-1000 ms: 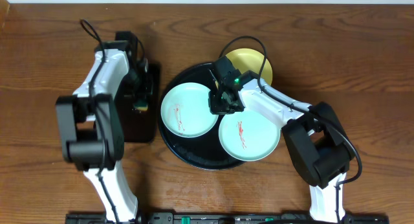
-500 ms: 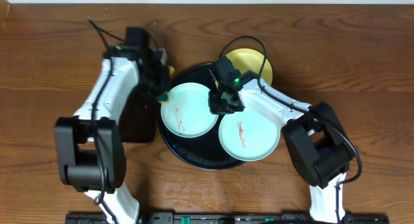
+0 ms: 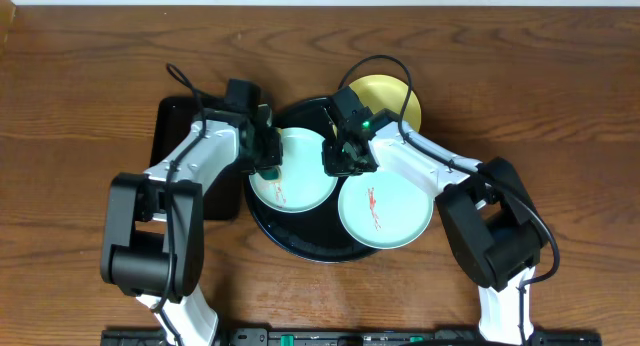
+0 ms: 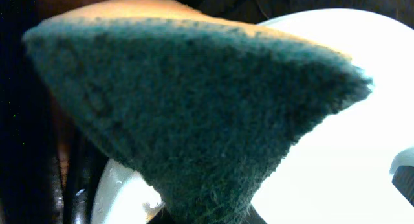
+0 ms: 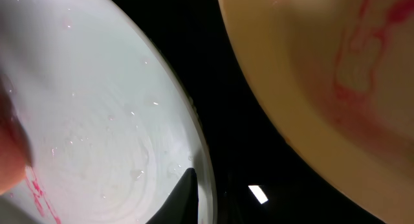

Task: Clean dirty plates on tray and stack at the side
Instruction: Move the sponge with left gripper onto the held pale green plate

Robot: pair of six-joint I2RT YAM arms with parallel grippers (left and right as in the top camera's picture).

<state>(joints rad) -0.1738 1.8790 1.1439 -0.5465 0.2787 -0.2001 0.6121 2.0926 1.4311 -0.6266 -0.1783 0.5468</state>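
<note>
One mint plate (image 3: 302, 186) lies at 9 o'clock on the tray (image 3: 300, 241), a second mint plate (image 3: 390, 221) at 4 o'clock, both streaked red; the two are near but apart. The yellow plate (image 3: 395, 94) sits at the tray's 1 o'clock rim, and the right wrist view shows red smears on it too. Left claw (image 3: 266, 151) is pressed together on a sponge (image 3: 268, 169) over the first plate's 9 o'clock edge; the left wrist view is filled by the sponge's green face, its yellow back at the top, with the plate pale beyond. Right claw (image 3: 343, 158) hangs at the first plate's 3 o'clock rim, one fingertip (image 5: 185, 188) on the rim; whether it pinches the rim I cannot tell. An oblong tray (image 3: 178, 121) lies on the desk (image 3: 80, 86) at 9 o'clock of the round one
</note>
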